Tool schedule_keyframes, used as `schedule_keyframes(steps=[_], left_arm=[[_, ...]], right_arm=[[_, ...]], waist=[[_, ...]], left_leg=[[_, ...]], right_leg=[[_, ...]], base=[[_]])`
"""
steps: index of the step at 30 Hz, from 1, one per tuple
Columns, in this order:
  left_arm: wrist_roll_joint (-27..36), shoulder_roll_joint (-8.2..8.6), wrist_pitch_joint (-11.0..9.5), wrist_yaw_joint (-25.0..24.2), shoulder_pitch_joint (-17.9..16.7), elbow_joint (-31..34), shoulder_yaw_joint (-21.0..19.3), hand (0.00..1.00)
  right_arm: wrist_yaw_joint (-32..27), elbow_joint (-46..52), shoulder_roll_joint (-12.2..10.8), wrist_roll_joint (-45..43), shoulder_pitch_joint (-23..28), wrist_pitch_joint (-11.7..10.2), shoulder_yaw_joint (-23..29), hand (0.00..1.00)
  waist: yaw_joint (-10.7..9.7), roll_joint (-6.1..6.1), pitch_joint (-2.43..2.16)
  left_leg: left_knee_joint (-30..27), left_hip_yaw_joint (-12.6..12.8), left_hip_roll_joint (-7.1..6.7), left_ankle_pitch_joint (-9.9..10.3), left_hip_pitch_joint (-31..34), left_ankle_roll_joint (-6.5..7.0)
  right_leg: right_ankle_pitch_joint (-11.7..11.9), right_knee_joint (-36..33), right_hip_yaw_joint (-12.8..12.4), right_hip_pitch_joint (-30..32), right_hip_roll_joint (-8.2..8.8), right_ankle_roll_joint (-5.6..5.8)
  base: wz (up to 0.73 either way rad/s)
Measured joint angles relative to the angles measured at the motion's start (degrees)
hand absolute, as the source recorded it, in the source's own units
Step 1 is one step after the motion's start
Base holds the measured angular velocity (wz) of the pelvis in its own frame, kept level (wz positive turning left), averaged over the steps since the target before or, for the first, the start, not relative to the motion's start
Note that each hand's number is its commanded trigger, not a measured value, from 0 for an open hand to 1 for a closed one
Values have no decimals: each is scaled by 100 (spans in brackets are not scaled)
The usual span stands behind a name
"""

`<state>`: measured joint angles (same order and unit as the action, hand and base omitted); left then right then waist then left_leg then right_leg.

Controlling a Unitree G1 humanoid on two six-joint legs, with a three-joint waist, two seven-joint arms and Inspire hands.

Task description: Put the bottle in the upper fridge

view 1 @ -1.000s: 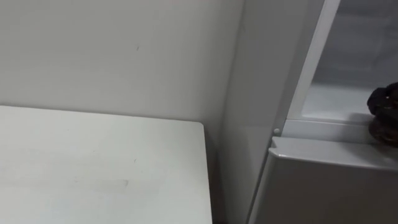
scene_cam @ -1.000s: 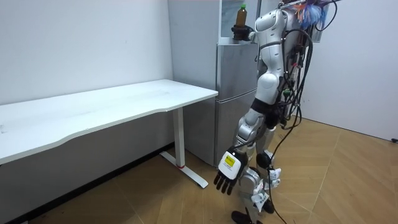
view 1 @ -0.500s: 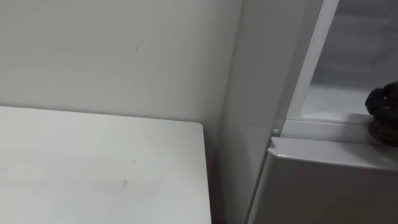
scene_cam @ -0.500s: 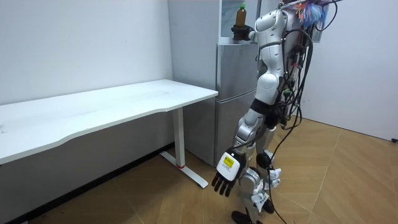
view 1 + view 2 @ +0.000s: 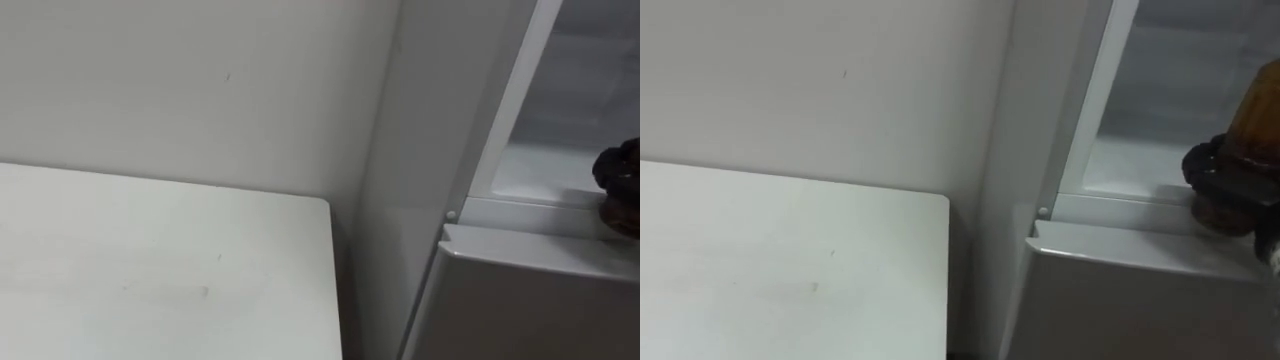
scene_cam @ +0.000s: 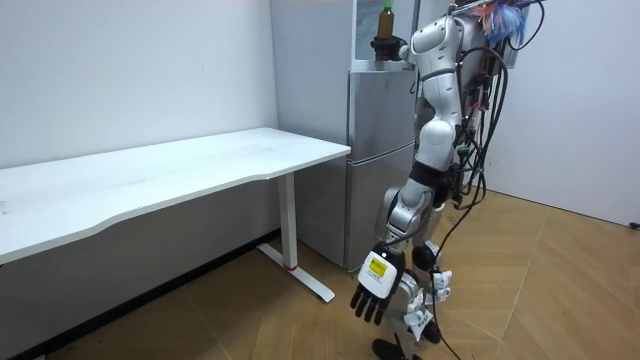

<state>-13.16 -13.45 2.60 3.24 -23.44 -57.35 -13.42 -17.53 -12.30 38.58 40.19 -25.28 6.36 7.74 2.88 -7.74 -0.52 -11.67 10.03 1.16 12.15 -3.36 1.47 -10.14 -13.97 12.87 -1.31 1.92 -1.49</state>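
A bottle (image 5: 1252, 120) of amber liquid stands at the front edge of the open upper fridge compartment (image 5: 1145, 160). My right hand (image 5: 1220, 185) is curled round its lower part. That same hand (image 5: 620, 180) appears at the right edge of the left eye view. In the room view the bottle (image 6: 386, 22) has a green cap and is held up at the top of the grey fridge (image 6: 375, 150), where I stand upright. My left hand (image 6: 377, 292) hangs low beside my leg with relaxed fingers, holding nothing.
A long white table (image 5: 150, 270) stands against the wall to my left, its end close to the fridge side (image 5: 400, 200). The lower fridge door (image 5: 1120, 300) is closed. Wooden floor (image 6: 540, 290) lies open behind me.
My left hand has swung a little lower and towards the room view's right. The bottle sits slightly higher at the fridge. The eye view itself has shifted a little.
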Motion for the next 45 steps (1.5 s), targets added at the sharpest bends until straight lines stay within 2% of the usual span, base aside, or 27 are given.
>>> schedule_keyframes(steps=[3,6,11,16,21,30,34,36,39,44,45], left_arm=[[-1,0,-2,-2,8,-1,2,0],[-1,1,-1,-2,14,1,11,0],[-6,1,7,14,37,8,10,0],[-6,1,6,90,71,53,12,0],[-5,1,7,121,71,86,13,0],[-12,6,245,136,66,273,14,0],[-6,1,339,134,36,339,14,0],[-5,1,340,134,29,338,16,0],[1,-3,332,135,19,343,19,0],[12,-43,338,138,18,286,141,0],[21,-60,351,130,17,256,204,0]], right_arm=[[28,5,10,-3,-417,-5,-30,100],[96,97,20,-2,-564,-24,-30,100],[205,196,20,1,-589,-40,-293,100],[207,195,21,10,-590,-42,-391,100],[211,172,22,74,-590,-42,-434,100],[337,-227,21,255,-579,-35,-451,100],[347,-381,21,238,-557,-41,-455,100],[406,-561,21,243,-558,-83,-454,100],[458,-794,20,241,-558,-115,-465,100],[632,-1464,22,279,-603,-462,-522,100],[691,-1676,26,271,-644,-589,-596,100]], waist=[[26,5,2],[54,-12,-7],[99,-13,1],[88,50,42],[85,95,43],[214,121,48],[227,123,42],[239,111,50],[309,74,29],[404,55,50],[440,52,52]], left_leg=[[-15,-18,9,0,39,-3],[-47,-115,3,-1,72,-5],[-49,-207,1,-1,110,-6],[-29,-248,2,-1,132,-8],[-7,-246,3,-3,142,-12],[0,-253,-3,-3,73,-12],[-1,-390,-18,-3,50,-12],[0,-407,-13,-2,-21,-16],[-7,-478,-25,-4,-38,-24],[-106,-575,-28,6,-47,-34],[-129,-599,-29,6,-49,-34]], right_leg=[[-5,-5,15,28,-6,-10],[-6,23,134,19,-3,-10],[-6,39,196,14,5,-9],[-6,43,300,15,18,-8],[-10,43,297,15,10,-2],[-11,60,308,-68,2,0],[-11,145,442,-207,-4,1],[-11,163,464,-296,-14,1],[-11,233,501,-380,-14,0],[-9,239,620,-476,1,0],[-8,240,626,-506,-4,-1]], base=[[5],[16],[11],[4],[0],[0],[16],[11],[12],[10],[9]])
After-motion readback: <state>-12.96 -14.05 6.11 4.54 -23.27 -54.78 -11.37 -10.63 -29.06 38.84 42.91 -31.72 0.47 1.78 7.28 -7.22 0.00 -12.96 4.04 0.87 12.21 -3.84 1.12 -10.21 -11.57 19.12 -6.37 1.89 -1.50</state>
